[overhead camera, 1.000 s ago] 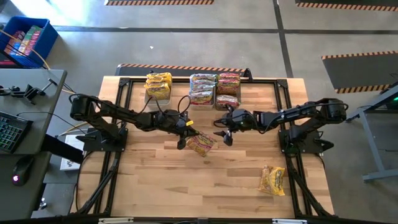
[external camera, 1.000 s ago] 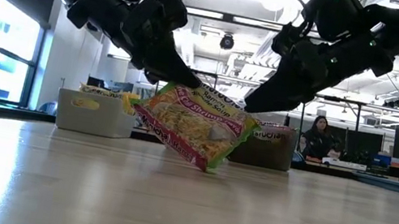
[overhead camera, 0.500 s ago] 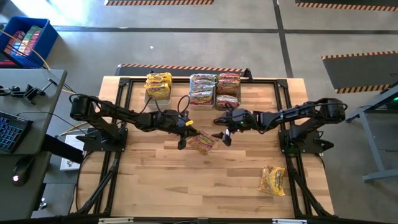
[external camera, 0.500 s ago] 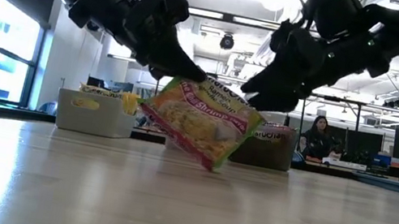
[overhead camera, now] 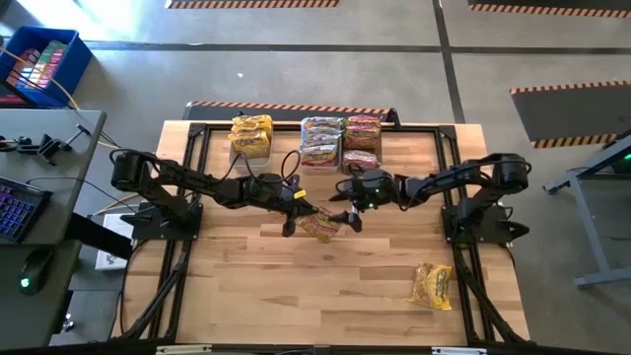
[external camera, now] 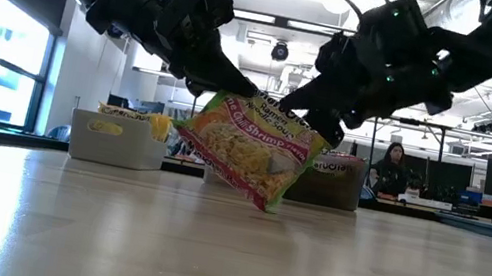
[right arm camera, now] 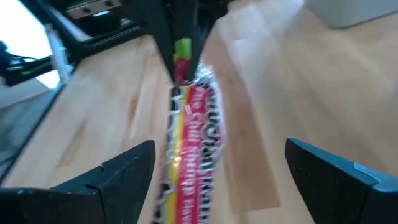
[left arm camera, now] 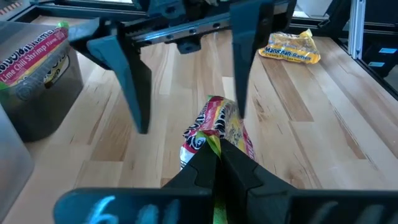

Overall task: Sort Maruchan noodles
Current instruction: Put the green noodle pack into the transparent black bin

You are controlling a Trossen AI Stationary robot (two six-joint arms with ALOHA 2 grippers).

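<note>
A Lime Chili Shrimp noodle packet (external camera: 246, 148), yellow with red and green print, hangs tilted over the middle of the table (overhead camera: 318, 226). My left gripper (left arm camera: 216, 163) comes from the table's left and is shut on the packet's near end. My right gripper (right arm camera: 217, 168) comes from the table's right and is open wide. Its two fingers (left arm camera: 132, 87) stand on either side of the packet's free end (right arm camera: 186, 134). I see no touch there. In the high view my right gripper (overhead camera: 347, 207) sits just right of the packet. My left gripper pinches the packet's green sealed edge (left arm camera: 215, 144) at its upper left corner (external camera: 224, 101) between its two shut fingers. The fingers slant down from the table's left. The packet hangs below and beyond them, tilted, its lower corner (external camera: 265, 202) clear of the table.
Along the far edge stand a clear bin (overhead camera: 250, 138) of yellow packets and a light and a dark bin (overhead camera: 322, 144) (overhead camera: 362, 139) of packets. A loose yellow packet (overhead camera: 432, 285) lies near the right front corner. Bare wood lies in front of both arms.
My right gripper has moved toward the table's left, to the hanging packet, turning its fingers. Its open fingers now straddle the packet's free end. My left gripper keeps its hold.
</note>
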